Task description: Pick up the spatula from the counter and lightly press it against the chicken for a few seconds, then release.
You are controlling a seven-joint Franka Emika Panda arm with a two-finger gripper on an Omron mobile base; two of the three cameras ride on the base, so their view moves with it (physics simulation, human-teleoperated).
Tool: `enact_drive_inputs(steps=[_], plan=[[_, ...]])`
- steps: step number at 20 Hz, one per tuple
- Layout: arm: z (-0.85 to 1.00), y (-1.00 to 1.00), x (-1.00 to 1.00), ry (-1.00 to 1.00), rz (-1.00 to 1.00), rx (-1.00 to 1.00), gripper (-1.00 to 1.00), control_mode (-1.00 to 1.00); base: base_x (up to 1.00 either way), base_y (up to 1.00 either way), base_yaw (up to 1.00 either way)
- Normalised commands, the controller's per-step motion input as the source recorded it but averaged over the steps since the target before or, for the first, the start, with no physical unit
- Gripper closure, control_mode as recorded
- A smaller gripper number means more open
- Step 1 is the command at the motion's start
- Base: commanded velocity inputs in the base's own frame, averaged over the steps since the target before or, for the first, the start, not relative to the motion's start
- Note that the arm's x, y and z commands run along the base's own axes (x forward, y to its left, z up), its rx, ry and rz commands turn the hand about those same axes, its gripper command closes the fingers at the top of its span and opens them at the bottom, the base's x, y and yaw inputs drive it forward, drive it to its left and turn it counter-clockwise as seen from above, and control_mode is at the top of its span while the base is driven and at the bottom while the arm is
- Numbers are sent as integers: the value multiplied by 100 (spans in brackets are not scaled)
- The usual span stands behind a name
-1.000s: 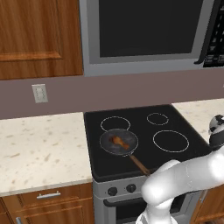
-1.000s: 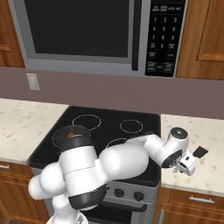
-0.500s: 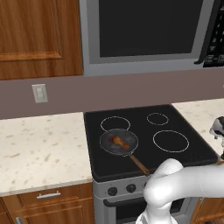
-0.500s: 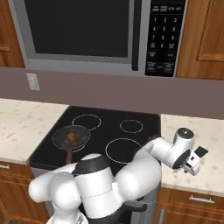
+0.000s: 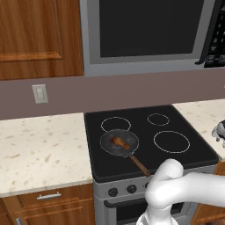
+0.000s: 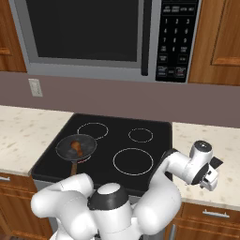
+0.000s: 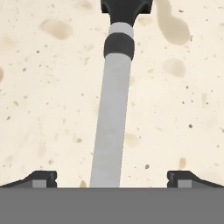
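The task is at its first step. The spatula (image 7: 114, 109) lies flat on the counter (image 7: 43, 87), to the right of the stove (image 6: 117, 136), and it is not yet lifted. In the hand view its grey handle runs from the bottom middle up to the dark head at the top edge.

The chicken (image 6: 76, 146) sits in the pan (image 6: 90, 146) on the front left burner, well apart from the spatula. So the grasp, the carry over the stove, the light press and the release are all left to do, as far as I can judge.

The claw (image 7: 113, 178) hangs over the right counter, pointing down at the handle. Its fingertips (image 7: 43, 177) stand wide apart, one on each side of the handle, and there is clear counter between each tip and the handle. It holds nothing, and I see no contact with the spatula. How high it is above the handle I cannot tell.
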Motion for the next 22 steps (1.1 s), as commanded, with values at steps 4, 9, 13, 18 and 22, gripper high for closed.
enact_drive_inputs(steps=[4,9,13,18,22], plan=[[-11,-2,11,0,0,0,-100,-100,0,0,0],[-18,-7,5,0,0,0,-100,-100,0,0,0],[-35,0,0,0,0,0,100,-100,0,0,0],[-41,0,0,0,0,0,100,-100,0,0,0],[-35,0,0,0,0,0,100,-100,0,0,0]])
